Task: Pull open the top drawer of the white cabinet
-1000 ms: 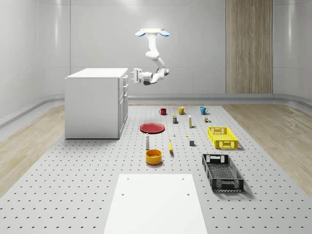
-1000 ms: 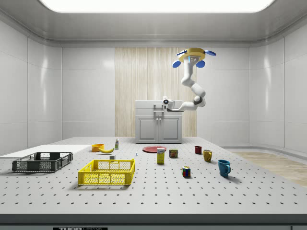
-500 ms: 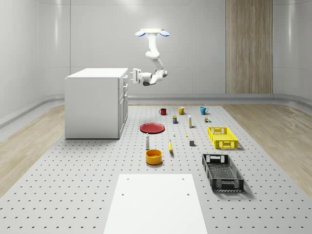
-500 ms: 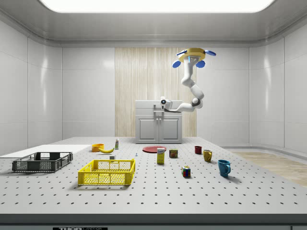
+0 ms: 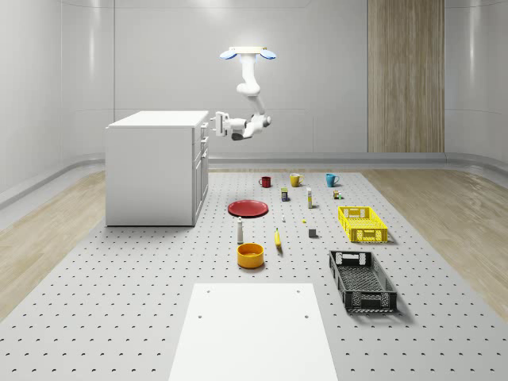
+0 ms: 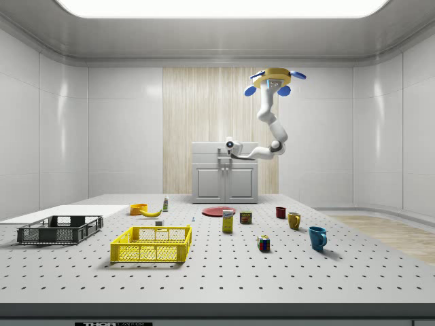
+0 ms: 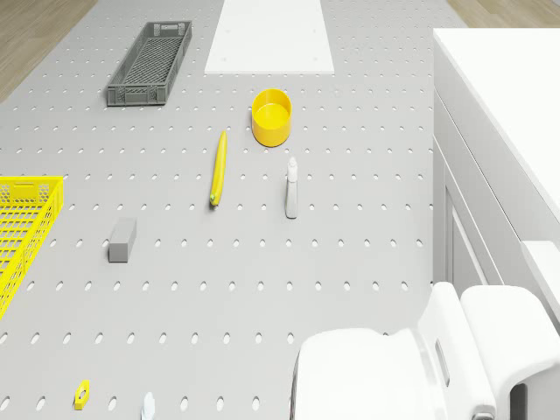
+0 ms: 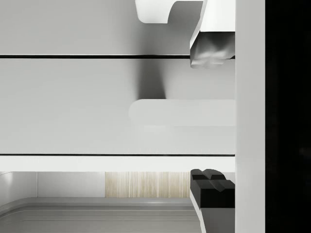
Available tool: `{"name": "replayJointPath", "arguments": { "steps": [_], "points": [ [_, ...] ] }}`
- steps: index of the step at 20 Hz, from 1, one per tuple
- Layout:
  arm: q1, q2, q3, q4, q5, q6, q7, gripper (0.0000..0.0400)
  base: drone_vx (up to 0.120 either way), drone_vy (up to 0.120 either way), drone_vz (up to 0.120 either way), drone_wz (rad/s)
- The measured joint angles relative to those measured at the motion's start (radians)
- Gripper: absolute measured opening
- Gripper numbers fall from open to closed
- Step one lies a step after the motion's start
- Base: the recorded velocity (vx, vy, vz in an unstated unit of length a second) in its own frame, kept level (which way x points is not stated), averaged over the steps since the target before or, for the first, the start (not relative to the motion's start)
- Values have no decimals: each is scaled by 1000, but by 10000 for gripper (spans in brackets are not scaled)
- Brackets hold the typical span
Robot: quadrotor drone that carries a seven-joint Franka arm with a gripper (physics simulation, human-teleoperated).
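Observation:
The white cabinet [image 5: 151, 171] stands at the whole-scene view's left, its drawers facing right. My drone [image 5: 248, 54] hovers high in the air beside the cabinet's front, over the pegboard floor. The arm bends down and reaches toward the top drawer [image 5: 203, 127]. My gripper [image 5: 216, 125] is level with that drawer, right at its front. In the wrist view the top drawer's handle [image 8: 182, 112] lies between the two fingertips [image 8: 212, 48], one on each side, and the gripper [image 8: 212, 116] is open around it. The drawer is shut flush. In the side view the gripper [image 6: 228, 146] is at the cabinet's [image 6: 225, 180] top edge.
On the floor below lie a red plate [image 5: 248, 208], a yellow bowl [image 7: 271, 116], a banana [image 7: 218, 168], a small bottle [image 7: 291, 188] and several mugs [image 5: 295, 180]. A yellow crate [image 5: 363, 224], a black crate [image 5: 363, 280] and a white mat [image 5: 254, 329] lie farther from the cabinet.
The gripper has moved toward the cabinet's front and slightly up, closing on the top drawer's handle. The drone has held its place.

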Motion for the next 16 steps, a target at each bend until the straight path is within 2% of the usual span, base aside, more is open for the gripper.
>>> {"name": "replayJointPath", "arguments": {
  "steps": [16],
  "points": [
    [-63, 60, 91, 32, 72, -11, -19, 305, 0, 0, 0, 0]
  ]
}}
